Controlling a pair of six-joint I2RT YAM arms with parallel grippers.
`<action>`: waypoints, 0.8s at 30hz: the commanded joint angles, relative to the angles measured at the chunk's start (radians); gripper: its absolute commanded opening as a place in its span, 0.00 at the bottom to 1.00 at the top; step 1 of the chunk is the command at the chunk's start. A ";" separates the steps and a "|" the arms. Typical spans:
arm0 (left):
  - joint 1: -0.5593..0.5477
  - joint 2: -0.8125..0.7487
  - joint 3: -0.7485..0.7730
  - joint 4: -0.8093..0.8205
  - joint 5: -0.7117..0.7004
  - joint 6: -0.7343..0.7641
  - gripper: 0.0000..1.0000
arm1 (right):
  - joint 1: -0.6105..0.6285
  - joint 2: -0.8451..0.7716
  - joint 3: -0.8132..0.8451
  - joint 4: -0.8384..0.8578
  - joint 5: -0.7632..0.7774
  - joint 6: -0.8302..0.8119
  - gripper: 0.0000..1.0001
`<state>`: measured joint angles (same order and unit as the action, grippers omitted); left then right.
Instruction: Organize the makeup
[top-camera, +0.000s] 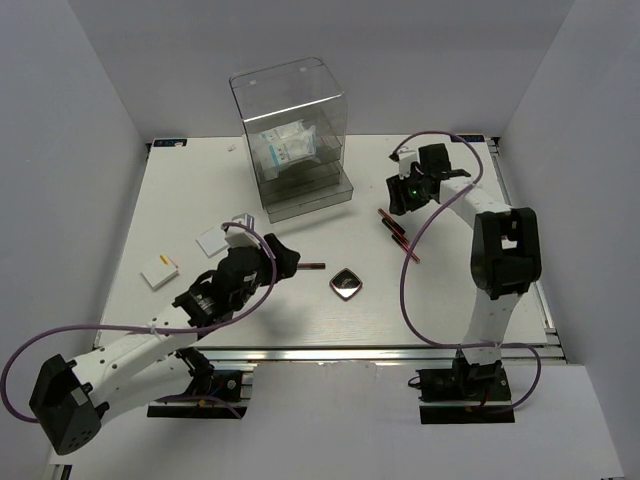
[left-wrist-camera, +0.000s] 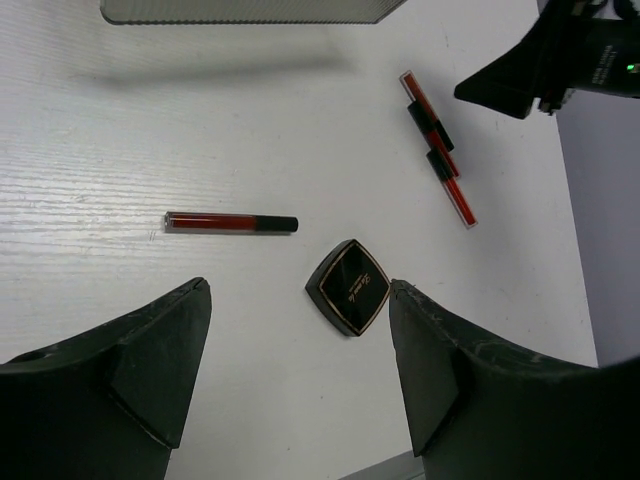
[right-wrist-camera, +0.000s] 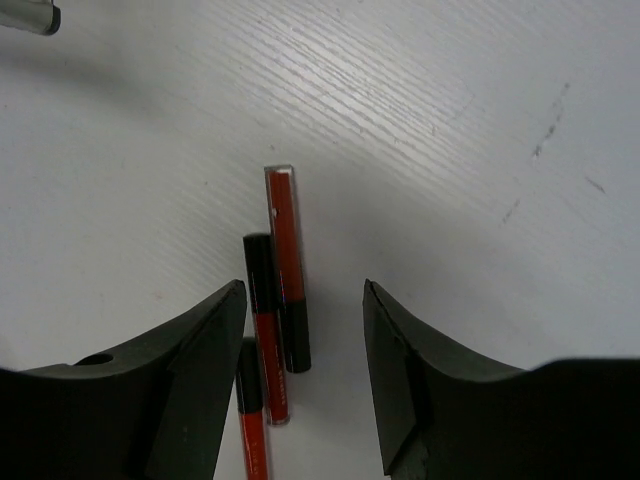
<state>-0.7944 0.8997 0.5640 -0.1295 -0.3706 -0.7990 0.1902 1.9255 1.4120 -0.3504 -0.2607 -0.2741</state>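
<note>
White packets with blue print (top-camera: 285, 148) lie inside the clear acrylic box (top-camera: 262, 95). One dark-red stick (top-camera: 310, 266) lies mid-table, just ahead of my open, empty left gripper (top-camera: 285, 257). The left wrist view shows that stick (left-wrist-camera: 230, 222) and the dark square compact (left-wrist-camera: 348, 287) beyond the left gripper (left-wrist-camera: 300, 290), the compact close to the right fingertip. The compact (top-camera: 347, 284) lies right of the stick. Three more red sticks (top-camera: 397, 232) lie side by side under my open, empty right gripper (top-camera: 403, 198). In the right wrist view these sticks (right-wrist-camera: 283, 260) lie between the open fingers of the right gripper (right-wrist-camera: 303, 290), nearer the left one.
A small white flat square and a thicker white box lie left of the left arm. The acrylic box stands at the back centre; its base edge (left-wrist-camera: 240, 10) shows in the left wrist view. White walls enclose the table on three sides.
</note>
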 joint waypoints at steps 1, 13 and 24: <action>-0.003 -0.056 0.019 -0.050 -0.037 -0.017 0.81 | 0.029 0.059 0.113 -0.039 0.017 -0.066 0.56; -0.003 -0.050 0.008 -0.049 -0.050 -0.028 0.81 | 0.061 0.170 0.179 -0.033 0.021 -0.116 0.52; -0.003 0.007 0.016 -0.005 -0.047 0.004 0.82 | 0.103 0.197 0.176 -0.013 0.063 -0.117 0.51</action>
<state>-0.7944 0.8970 0.5640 -0.1574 -0.4080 -0.8154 0.2760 2.1029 1.5528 -0.3790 -0.2226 -0.3775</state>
